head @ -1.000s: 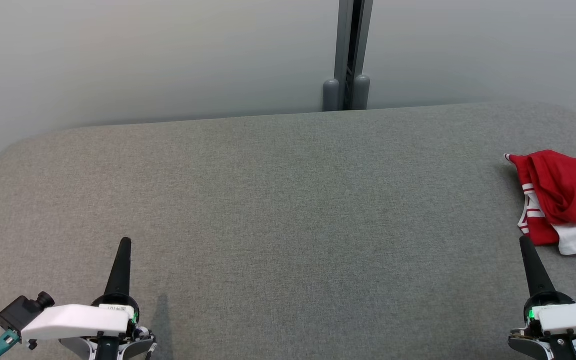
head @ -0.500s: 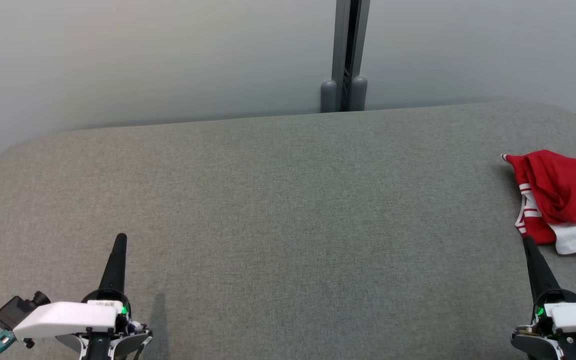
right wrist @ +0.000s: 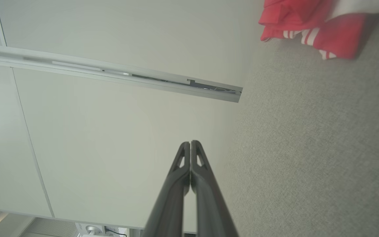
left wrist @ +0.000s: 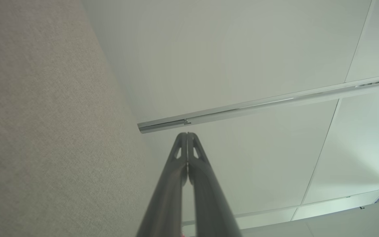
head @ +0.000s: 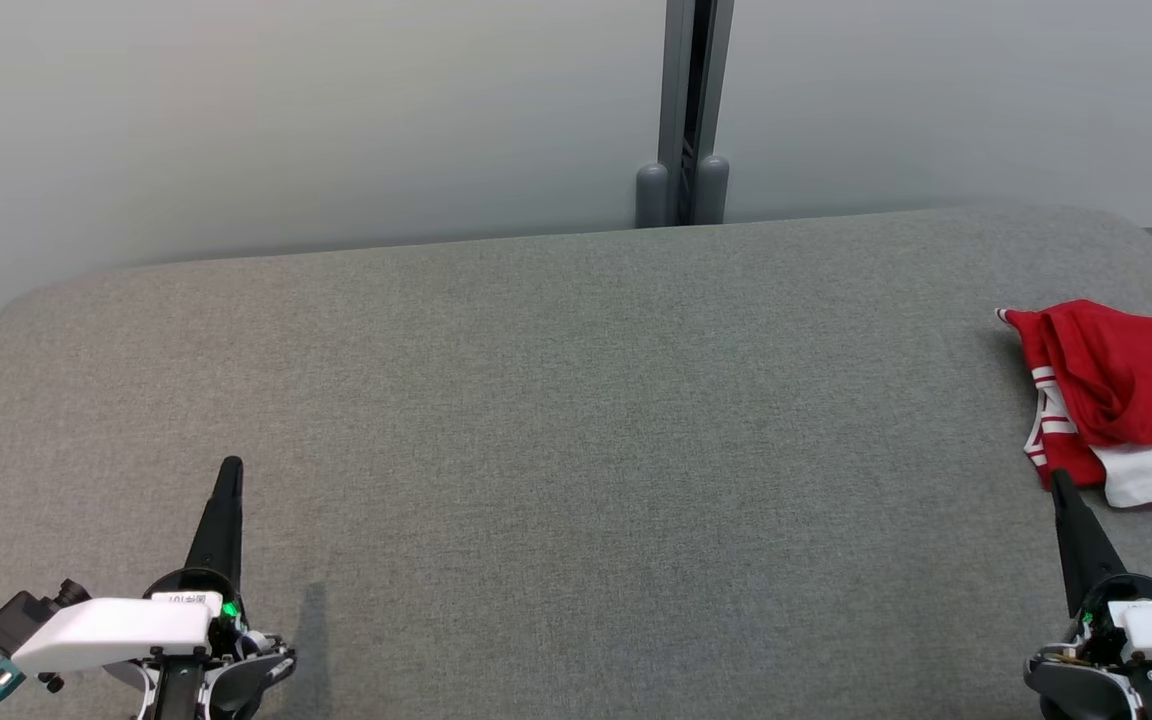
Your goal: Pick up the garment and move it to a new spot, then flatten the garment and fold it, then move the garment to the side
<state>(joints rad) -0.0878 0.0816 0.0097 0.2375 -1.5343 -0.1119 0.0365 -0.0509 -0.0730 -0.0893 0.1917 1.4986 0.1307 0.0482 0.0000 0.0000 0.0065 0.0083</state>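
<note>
A red garment with white stripes and a white panel lies folded at the far right of the grey fabric table, running off the head view's right edge. The right wrist view catches the garment at its top right. My right gripper is shut and empty at the lower right, its tip just short of the garment's near edge. Its fingers are pressed together. My left gripper is shut and empty at the lower left, far from the garment, its fingers closed.
A pale wall stands behind the table, split by a grey vertical post at the middle of the far edge. The table's rounded corners lie at the far left and far right.
The head camera has shifted a little, so the whole picture has drifted. The left gripper sits slightly higher in view than a second ago. The garment has not moved on the table.
</note>
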